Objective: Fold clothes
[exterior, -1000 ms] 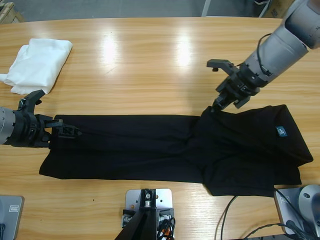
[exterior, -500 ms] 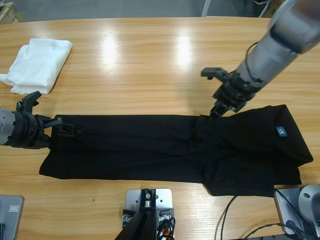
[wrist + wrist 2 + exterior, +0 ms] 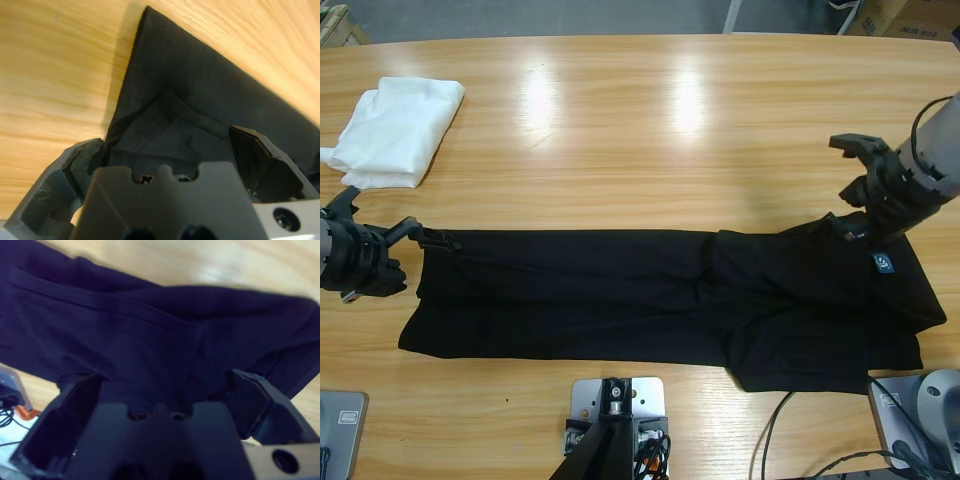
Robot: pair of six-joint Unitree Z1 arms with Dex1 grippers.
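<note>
While the black trousers lie stretched lengthwise along the bench [image 3: 620,130], each gripper sits at one end: left gripper [image 3: 380,250] and right gripper [image 3: 865,195], fingers apart (neither clamped on cloth).

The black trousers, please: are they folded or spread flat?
Folded: the black trousers lie as a long narrow band, one end doubled over.

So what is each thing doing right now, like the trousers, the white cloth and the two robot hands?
Black trousers: lying flat along the table, folded into a long strip, one end layered over itself.
White garment: folded, apart from the trousers, untouched.
Left gripper: jaws open, at the trousers' corner.
Right gripper: jaws open, over the trousers' other end.
Table: wooden, holding both garments.
</note>
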